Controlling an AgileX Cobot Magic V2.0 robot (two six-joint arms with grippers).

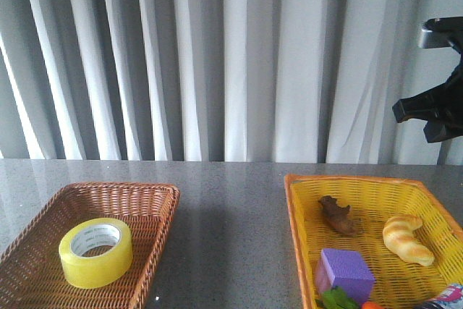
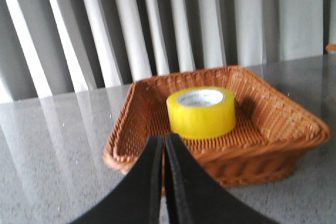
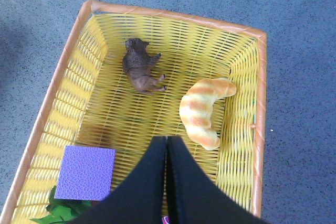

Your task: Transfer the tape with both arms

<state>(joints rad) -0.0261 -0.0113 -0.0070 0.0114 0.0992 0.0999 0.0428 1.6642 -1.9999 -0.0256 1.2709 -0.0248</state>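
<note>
The yellow tape point(image 1: 95, 252) point(image 2: 201, 112) lies flat, hole up, in a brown wicker basket point(image 1: 155, 197) point(image 2: 273, 114) on the table's left side. My left gripper point(image 2: 164, 139) is shut with nothing in it, outside the basket's near rim and short of the tape; it does not show in the front view. My right gripper point(image 3: 167, 140) is shut and empty, held high over the yellow basket point(image 3: 244, 114) point(image 1: 300, 215). Only a black part of the right arm point(image 1: 434, 110) shows at the front view's right edge.
The yellow basket holds a brown toy animal point(image 1: 338, 216) point(image 3: 140, 69), a croissant point(image 1: 407, 239) point(image 3: 202, 109), a purple cube point(image 1: 344, 273) point(image 3: 85, 172) and something green point(image 1: 336, 299) point(image 3: 63, 209). Grey tabletop point(image 1: 231, 215) lies between the baskets. Curtains hang behind.
</note>
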